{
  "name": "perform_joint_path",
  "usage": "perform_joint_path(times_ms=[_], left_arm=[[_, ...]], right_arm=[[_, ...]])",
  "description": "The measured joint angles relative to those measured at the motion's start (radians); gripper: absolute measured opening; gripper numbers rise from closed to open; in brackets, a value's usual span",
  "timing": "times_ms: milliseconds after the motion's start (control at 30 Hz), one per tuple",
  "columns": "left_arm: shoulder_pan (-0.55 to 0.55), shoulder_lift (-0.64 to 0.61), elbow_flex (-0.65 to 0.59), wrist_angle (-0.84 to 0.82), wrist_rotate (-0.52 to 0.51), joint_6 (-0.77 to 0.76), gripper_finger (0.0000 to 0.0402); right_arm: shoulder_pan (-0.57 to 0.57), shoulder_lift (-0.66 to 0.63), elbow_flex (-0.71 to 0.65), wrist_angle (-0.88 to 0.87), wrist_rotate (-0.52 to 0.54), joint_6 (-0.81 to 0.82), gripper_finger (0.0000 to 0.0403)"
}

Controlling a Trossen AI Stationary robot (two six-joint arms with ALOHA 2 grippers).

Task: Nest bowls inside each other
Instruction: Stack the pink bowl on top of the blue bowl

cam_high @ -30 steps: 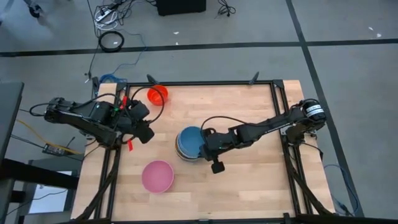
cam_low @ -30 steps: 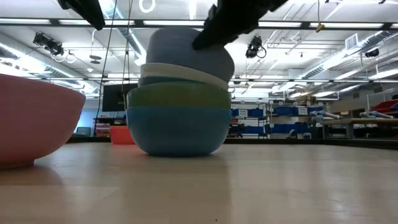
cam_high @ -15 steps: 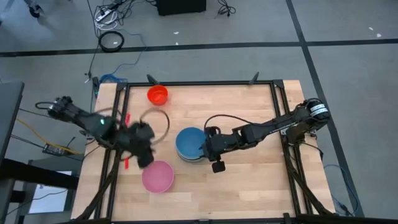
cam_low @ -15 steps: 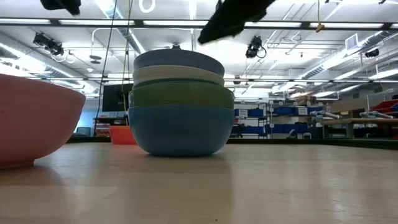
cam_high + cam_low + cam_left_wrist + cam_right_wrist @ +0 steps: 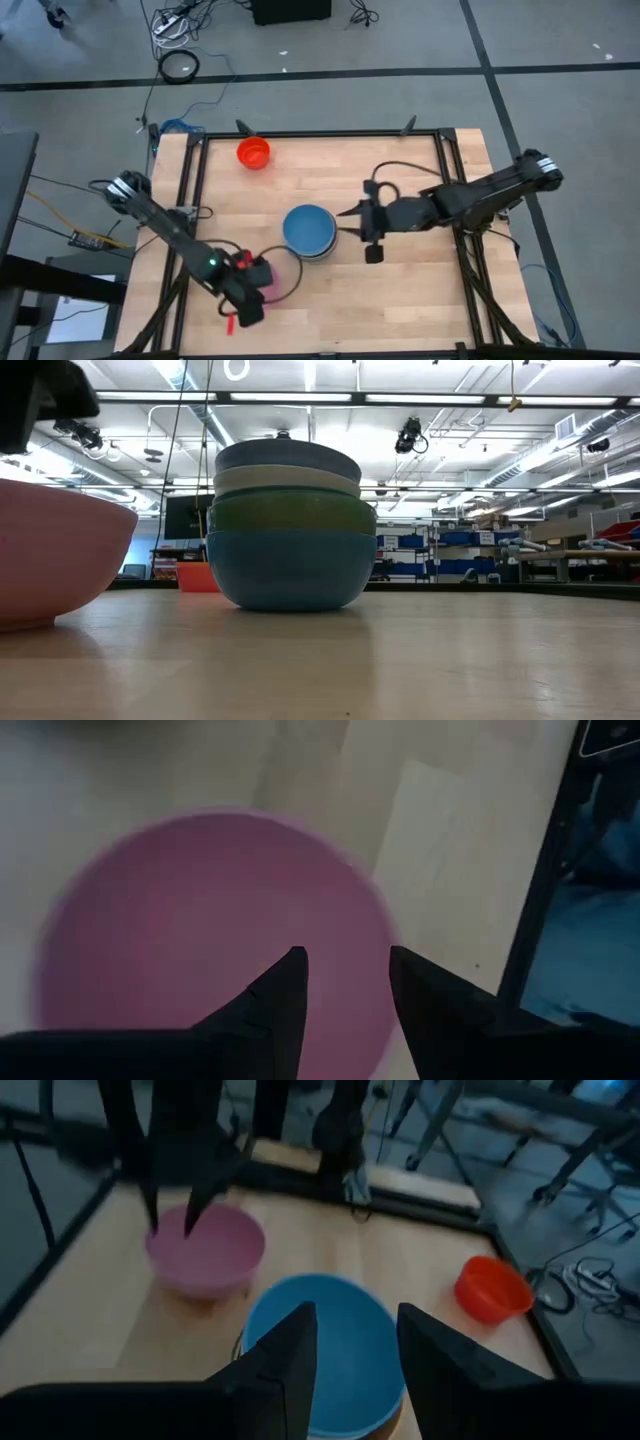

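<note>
A stack of nested bowls [image 5: 308, 230] stands mid-table with a blue bowl [image 5: 320, 1350] on top. In the low view its layers [image 5: 290, 530] read blue-grey, white, green and teal from the top down. A pink bowl [image 5: 200, 930] rests on its base near the front left, and a small red bowl [image 5: 253, 153] sits at the far left. My left gripper [image 5: 345, 960] hangs open just above the pink bowl, near its rim, and I see no touch. My right gripper [image 5: 355, 1320] is open, raised to the right of the stack.
A black metal frame [image 5: 440, 170] edges the wooden table. Bare wood lies to the right of the stack and along the near edge. In the right wrist view my left arm [image 5: 170, 1170] comes down over the pink bowl [image 5: 205, 1250].
My right gripper has let go of the blue top bowl and drawn back up and toward the table's right edge. The bowl, tilted before, now sits level in the stack. My left gripper has swung from the far left toward the near edge and sunk, tipping down over the pink bowl.
</note>
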Motion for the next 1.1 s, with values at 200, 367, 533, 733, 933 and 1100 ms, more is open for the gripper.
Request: perform_joint_path(times_ms=[200,367,533,733,933,1100], left_arm=[[-0.023,0.050,0.000,0.097,0.010,-0.046,0.0152],[-0.037,0.052,0.000,0.123,-0.004,-0.090,0.0152],[-0.042,0.064,0.000,0.119,-0.007,-0.131,0.0152],[-0.043,0.117,0.000,0.109,0.000,-0.159,0.0152],[-0.043,0.171,0.000,0.112,-0.002,-0.159,0.0152],[-0.043,0.181,0.000,0.094,-0.014,-0.160,0.0152]], right_arm=[[0.013,-0.054,0.000,-0.011,0.002,0.016,0.0130],[0.021,-0.050,0.000,-0.020,0.001,0.019,0.0130],[0.032,-0.034,0.000,-0.049,0.002,0.039,0.0130],[0.038,-0.019,0.000,-0.062,0.003,0.054,0.0130],[0.045,-0.017,0.000,-0.061,0.003,0.060,0.0130],[0.045,-0.017,0.000,-0.058,0.003,0.060,0.0130]])
